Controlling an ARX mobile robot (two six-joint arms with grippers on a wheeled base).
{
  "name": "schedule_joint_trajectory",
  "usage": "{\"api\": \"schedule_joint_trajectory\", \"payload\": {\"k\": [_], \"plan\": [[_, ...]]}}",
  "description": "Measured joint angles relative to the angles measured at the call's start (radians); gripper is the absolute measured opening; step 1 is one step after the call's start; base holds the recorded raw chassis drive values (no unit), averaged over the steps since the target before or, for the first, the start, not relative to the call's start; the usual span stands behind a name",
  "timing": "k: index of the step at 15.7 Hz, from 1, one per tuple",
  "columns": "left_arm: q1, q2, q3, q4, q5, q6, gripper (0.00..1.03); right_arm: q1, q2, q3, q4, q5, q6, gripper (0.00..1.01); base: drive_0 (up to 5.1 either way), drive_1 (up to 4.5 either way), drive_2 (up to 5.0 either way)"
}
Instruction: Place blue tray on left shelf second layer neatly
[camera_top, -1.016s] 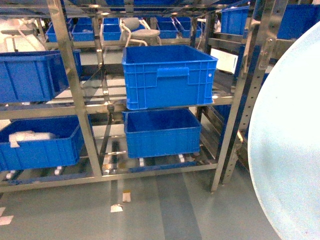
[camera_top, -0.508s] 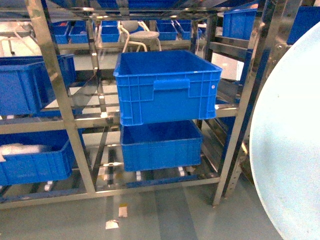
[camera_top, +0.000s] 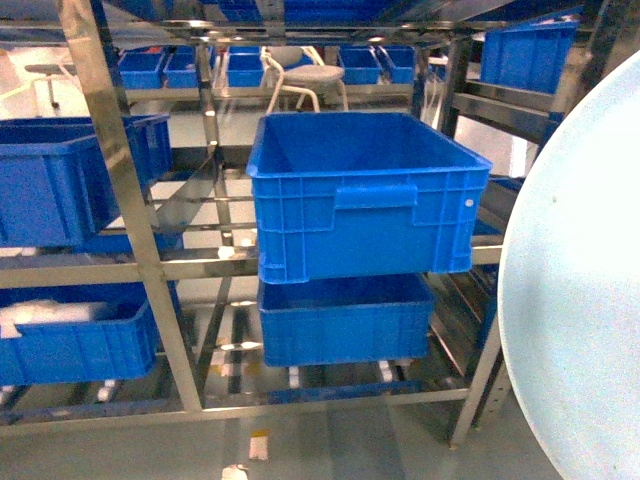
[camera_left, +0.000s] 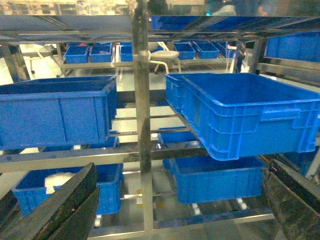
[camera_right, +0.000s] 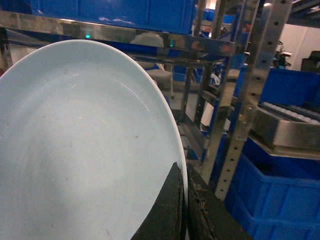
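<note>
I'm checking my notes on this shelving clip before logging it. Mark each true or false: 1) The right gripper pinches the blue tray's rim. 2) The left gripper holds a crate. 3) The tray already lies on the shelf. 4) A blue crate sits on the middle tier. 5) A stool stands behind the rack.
1) True: the right gripper is shut on the rim of the blue tray.
2) False: the left gripper is open and holds nothing.
3) False: the tray is held up on edge, off the shelf.
4) True: the blue crate sits there.
5) True: the stool shows behind.
</note>
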Motion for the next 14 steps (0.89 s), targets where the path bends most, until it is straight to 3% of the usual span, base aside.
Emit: {"api": "schedule_joint_trajectory", "payload": {"k": [11,14], "plan": [[0.0,0.0,0.0,0.0,0.0,0.0,0.98,0.001,0.001,0.0,0.005,0.0,0.0,0.02,1.4,5.54,-2.6],[0.003,0.0,0.0,0.005,-0.002,0.0,0.98,0.001,0.006,0.0,0.003,-0.001,0.0,0.02,0.0,0.0,0.0]]}}
